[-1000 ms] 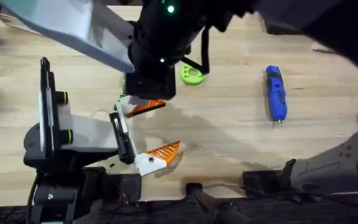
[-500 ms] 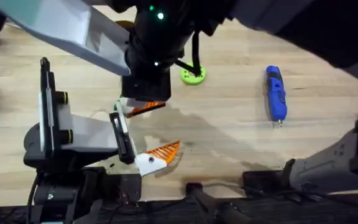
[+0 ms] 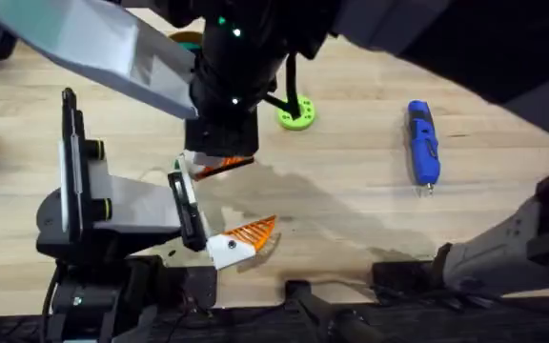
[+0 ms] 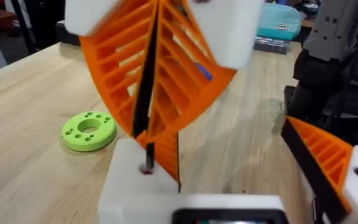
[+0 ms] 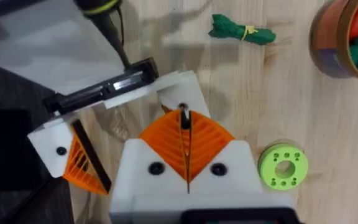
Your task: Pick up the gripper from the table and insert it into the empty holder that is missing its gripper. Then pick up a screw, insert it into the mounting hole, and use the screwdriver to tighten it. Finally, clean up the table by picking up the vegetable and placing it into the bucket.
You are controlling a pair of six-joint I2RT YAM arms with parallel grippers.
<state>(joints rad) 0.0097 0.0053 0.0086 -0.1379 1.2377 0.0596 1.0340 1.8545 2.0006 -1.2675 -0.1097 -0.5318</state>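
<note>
My right gripper (image 5: 186, 149) reaches across to the left arm and is shut on a small screw. Its lower end stands at the white holder (image 4: 135, 183), the left arm's bracket with an orange finger in place. The left gripper (image 3: 219, 205) is open, its two orange fingers (image 4: 328, 168) well apart. The blue screwdriver (image 3: 422, 143) lies on the table to the right. The dark-green vegetable (image 5: 241, 31) lies near the orange bucket (image 5: 344, 37), which holds red and green things.
A bright green ring (image 3: 295, 114) lies on the wood just beyond the two grippers. The right arm's dark body hangs over the back middle of the table. Bare wood stretches between the ring and the screwdriver.
The right arm's body has drifted a little to the left. Its fingertips stay at the holder with the screw. The left arm has not moved.
</note>
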